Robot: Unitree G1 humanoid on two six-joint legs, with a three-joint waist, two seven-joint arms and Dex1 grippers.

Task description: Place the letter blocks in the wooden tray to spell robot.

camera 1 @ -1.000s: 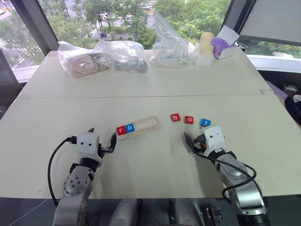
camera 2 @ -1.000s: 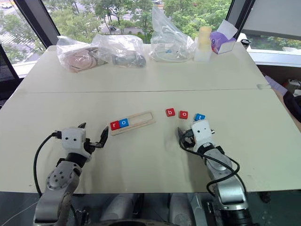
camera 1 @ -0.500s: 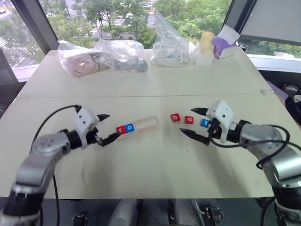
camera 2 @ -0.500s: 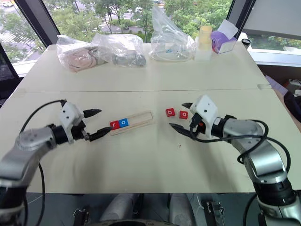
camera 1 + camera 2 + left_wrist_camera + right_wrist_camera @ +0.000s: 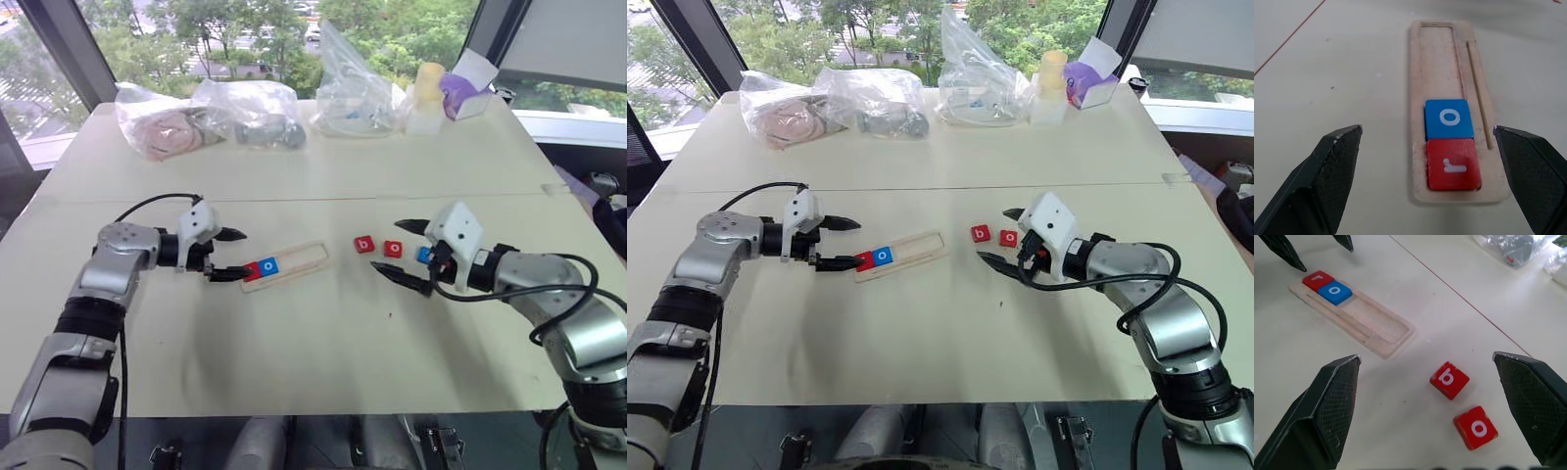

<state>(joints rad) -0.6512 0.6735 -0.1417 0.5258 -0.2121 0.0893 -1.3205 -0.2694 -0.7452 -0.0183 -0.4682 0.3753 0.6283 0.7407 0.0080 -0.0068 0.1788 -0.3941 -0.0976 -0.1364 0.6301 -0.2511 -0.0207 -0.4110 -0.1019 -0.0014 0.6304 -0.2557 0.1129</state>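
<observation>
A long pale wooden tray [image 5: 285, 264] with rounded corners lies slightly askew near the middle of the cream desk [image 5: 313, 343], well in from every edge. In its shallow slot, at the end toward the desk's left edge, sit 2 flat square tiles side by side and touching: a red block with a white r [image 5: 1453, 164] at the very end and a blue block with a white o [image 5: 1448, 118] next to it. The remainder of the slot is bare wood.

The left gripper [image 5: 232, 255] hovers just beside that filled end of the tray, its 2 black fingers [image 5: 1327, 171] spread wide and holding nothing; one fingertip is close to the r tile, but contact cannot be judged.

Toward the desk's right edge, apart from the tray, a red block with a white b [image 5: 1449, 380] and a red block with a white o [image 5: 1475, 427] lie loose on the desk, near each other with a small gap between them. A blue block [image 5: 423, 255] lies just beyond them, partly hidden behind the right gripper [image 5: 404, 255], so its letter cannot be read. That gripper's fingers [image 5: 1322, 406] are also spread wide and empty, well above the desk beside the 2 red tiles.

Along the desk's far edge rest several clear plastic bags [image 5: 255, 113] and a purple and white box [image 5: 462, 93].
</observation>
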